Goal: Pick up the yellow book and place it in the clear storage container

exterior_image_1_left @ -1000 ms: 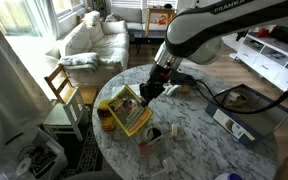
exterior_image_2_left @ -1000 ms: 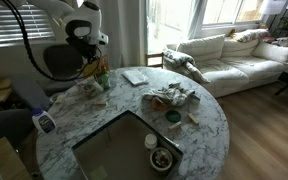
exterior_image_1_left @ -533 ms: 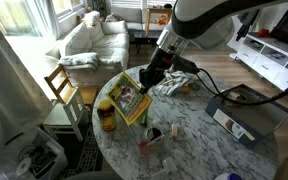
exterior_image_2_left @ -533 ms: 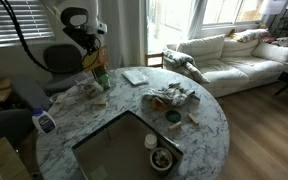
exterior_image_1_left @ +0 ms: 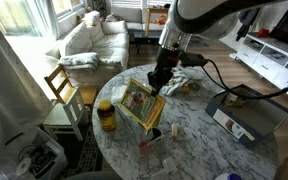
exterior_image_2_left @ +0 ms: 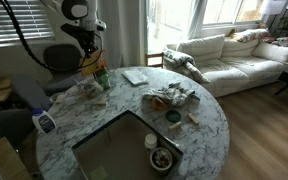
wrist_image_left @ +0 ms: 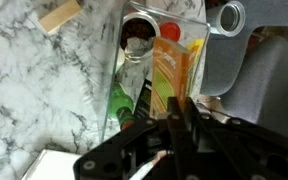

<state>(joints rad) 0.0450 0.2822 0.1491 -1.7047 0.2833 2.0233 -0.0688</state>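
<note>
Yellow book (exterior_image_1_left: 137, 104): thin, flat and nearly square, with a yellow border framing a greenish cover picture that has paler patches in it. It is wider than the jar (exterior_image_1_left: 106, 116) that stands just beside it, a glass jar with a yellow lid and dark contents. In an exterior view the book hangs tilted over the round marble table (exterior_image_1_left: 199, 140), cover facing outward, one corner up and the opposite corner pointing down toward the tabletop; whether that low corner touches the marble cannot be told.

The gripper (exterior_image_1_left: 159, 82) has the book by its upper corner, jaws drawn almost together with only the slim cover pinched between them. In the wrist view the dark fingers (wrist_image_left: 181, 128) sit close side by side, and the book (wrist_image_left: 168, 72) runs away from them nearly edge-on as an orange-yellow strip with green along it, above the veined marble.

The clear storage container (exterior_image_2_left: 97, 133) is a large, shallow see-through box on the table with a green bottle, a jar and other things in it. The book is right over it, up in the air and not inside.
</note>
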